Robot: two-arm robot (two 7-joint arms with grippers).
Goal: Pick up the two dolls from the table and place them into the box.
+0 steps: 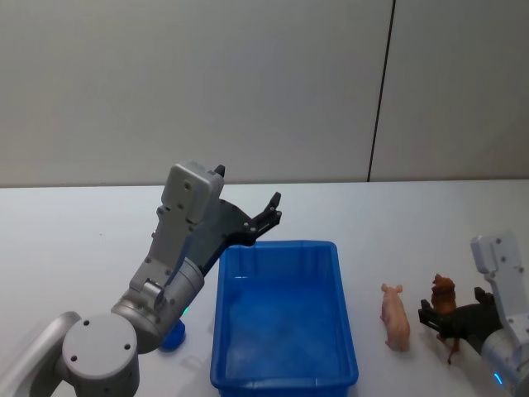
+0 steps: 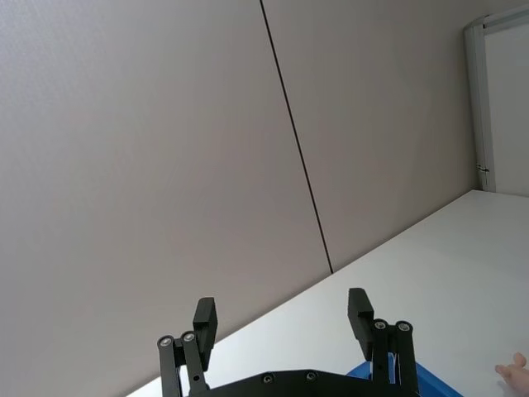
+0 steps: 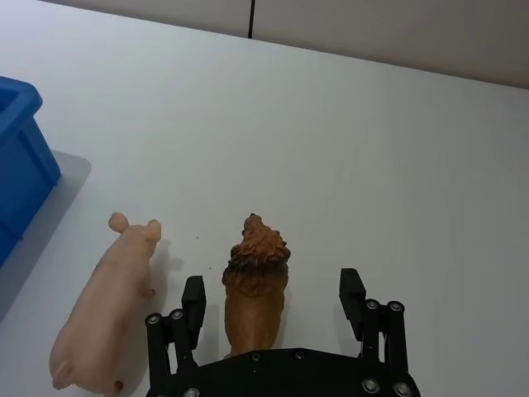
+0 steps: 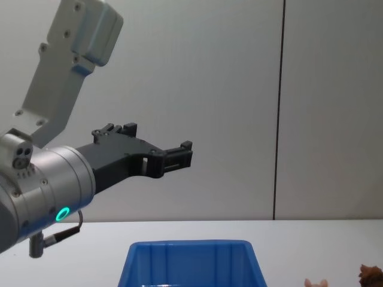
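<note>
White-grey counter [image 1: 83, 223] runs back to a plain wall [image 1: 248, 83]. Blue box [image 1: 281, 246] sits near the robot, approx. centre, w/ nothing visible inside. The left arm is raised beside the box's left side; the left hand [image 1: 269, 213] hangs in the air above the box's far-left corner, aimed toward the wall, fingers spread wide [image 2: 281, 308] and holding nothing. The right hand [image 1: 453, 310] is low at the counter on the right, well apart from the box, fingers wide open w/ one on each side of the reddish-brown doll [image 3: 256, 289], not closed on it; the finger on the pig's side looks just clear of the fur, tho that gap is hard to judge. That doll [image 1: 445, 291] stands on the counter, head pointing away from the robot. The pale pink doll [image 1: 395, 317] lies on the counter btwn box and brown doll, just beside the latter [image 3: 107, 310], outside the fingers, snout away from the robot.
</note>
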